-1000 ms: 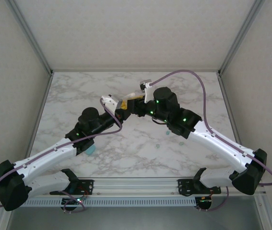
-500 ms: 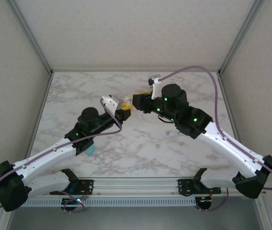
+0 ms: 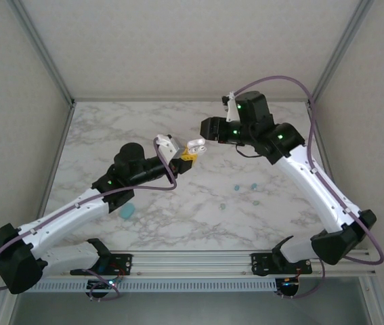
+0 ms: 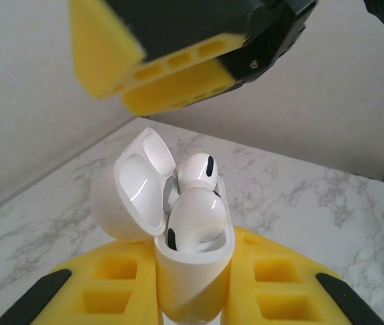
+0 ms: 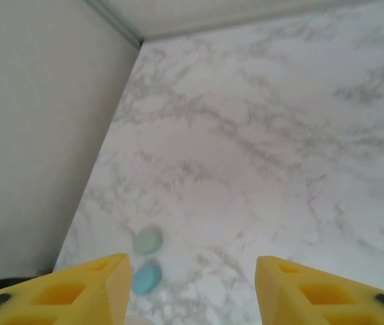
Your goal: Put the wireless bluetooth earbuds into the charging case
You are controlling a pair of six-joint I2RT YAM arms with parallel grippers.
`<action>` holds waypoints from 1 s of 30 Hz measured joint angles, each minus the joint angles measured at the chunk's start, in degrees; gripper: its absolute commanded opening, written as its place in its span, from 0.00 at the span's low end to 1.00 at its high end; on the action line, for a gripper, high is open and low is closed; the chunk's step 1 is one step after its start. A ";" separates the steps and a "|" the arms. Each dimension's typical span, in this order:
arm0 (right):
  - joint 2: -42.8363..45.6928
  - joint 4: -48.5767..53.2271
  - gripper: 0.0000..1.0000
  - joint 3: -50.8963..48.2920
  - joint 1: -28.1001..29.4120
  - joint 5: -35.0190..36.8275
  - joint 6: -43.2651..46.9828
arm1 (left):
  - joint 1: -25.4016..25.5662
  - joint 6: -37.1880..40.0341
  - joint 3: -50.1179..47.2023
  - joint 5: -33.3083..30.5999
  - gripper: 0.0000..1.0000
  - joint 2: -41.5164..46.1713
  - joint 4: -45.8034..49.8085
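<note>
My left gripper [image 4: 193, 288] is shut on a white charging case [image 4: 192, 271], held upright above the table. Its lid [image 4: 132, 186] stands open to the left. Two white earbuds [image 4: 198, 213] sit inside the case. From above, the case [image 3: 195, 145] shows at the tip of the left gripper [image 3: 185, 158]. My right gripper [image 3: 205, 128] hangs open just behind and to the right of it, holding nothing; one of its yellow fingers [image 4: 171, 101] hovers over the case. Tiny light blue [image 3: 236, 186] and pale green [image 3: 223, 205] discs lie loose on the marble under the right arm.
A light blue round disc [image 3: 127, 211] lies by the left forearm. Past the open right gripper [image 5: 192, 288], a pale green disc [image 5: 147, 239] and a blue one [image 5: 145, 277] lie side by side near the left wall. Enclosure walls ring the marble table [image 3: 198, 223].
The right gripper has drawn back from the left gripper, up and to the right. The white case now shows in the left gripper with its lid open. The left gripper shifted slightly right.
</note>
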State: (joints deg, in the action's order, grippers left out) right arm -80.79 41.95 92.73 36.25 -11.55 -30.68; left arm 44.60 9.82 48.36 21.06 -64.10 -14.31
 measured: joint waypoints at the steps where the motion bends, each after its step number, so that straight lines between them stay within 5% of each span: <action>1: -0.90 0.94 0.54 0.81 0.00 -0.90 0.09 | 0.11 0.13 0.00 0.24 0.18 -0.22 0.26; 13: -6.12 7.43 0.53 4.24 0.00 -6.86 3.87 | 0.66 0.37 0.00 0.94 0.19 -0.57 1.38; 30: -0.59 8.55 0.53 1.05 -0.11 -7.32 5.22 | 0.70 -0.04 0.00 -0.96 0.19 -0.57 1.42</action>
State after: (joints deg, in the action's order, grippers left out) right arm -81.38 50.50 93.78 36.14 -18.87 -25.45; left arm 45.30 9.78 48.36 20.10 -64.66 -12.88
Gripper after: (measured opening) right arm 0.527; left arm 0.202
